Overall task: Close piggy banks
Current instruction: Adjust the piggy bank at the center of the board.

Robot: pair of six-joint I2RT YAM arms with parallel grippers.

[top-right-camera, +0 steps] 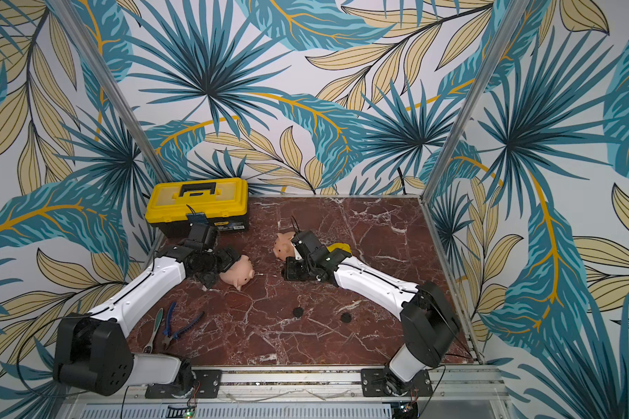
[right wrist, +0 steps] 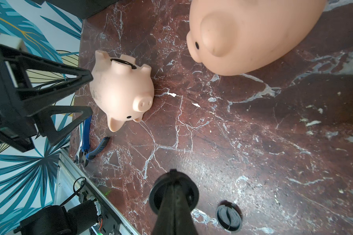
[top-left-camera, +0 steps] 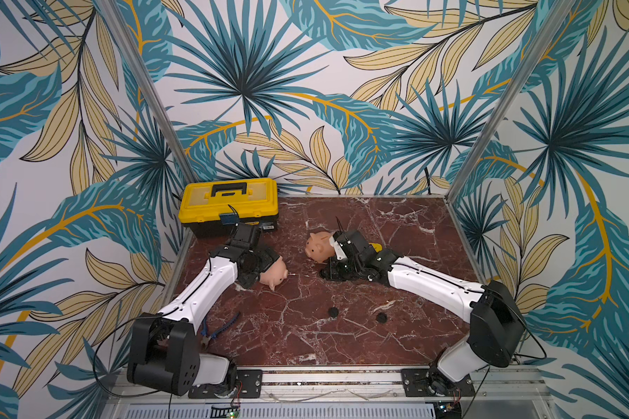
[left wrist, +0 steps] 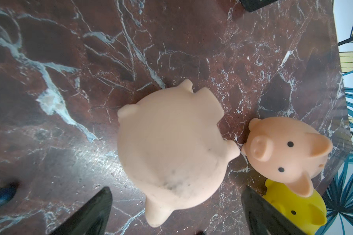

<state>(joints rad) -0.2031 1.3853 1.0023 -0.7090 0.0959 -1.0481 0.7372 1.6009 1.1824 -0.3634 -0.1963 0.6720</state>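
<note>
Pigs: yellow pig [top-left-camera: 377, 247] mostly hidden behind my right arm [top-left-camera: 433, 286], two o'clock; smooth, rounded pale pig [left wrist: 171, 146] lies sideways, nine o'clock.
Left gripper [left wrist: 177, 188]: fingers apart, just beside pale pig.
Right gripper [right wrist: 173, 179]: fingers clamped on round black plug [right wrist: 158, 196].

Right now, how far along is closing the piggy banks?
Done: no bank can be confirmed closed. In hand: the right hand is shut on a black plug; the left hand is open behind the side-lying pink pig. Left: two plugs lie loose on the table; other pink pig and yellow pig to do.
</note>
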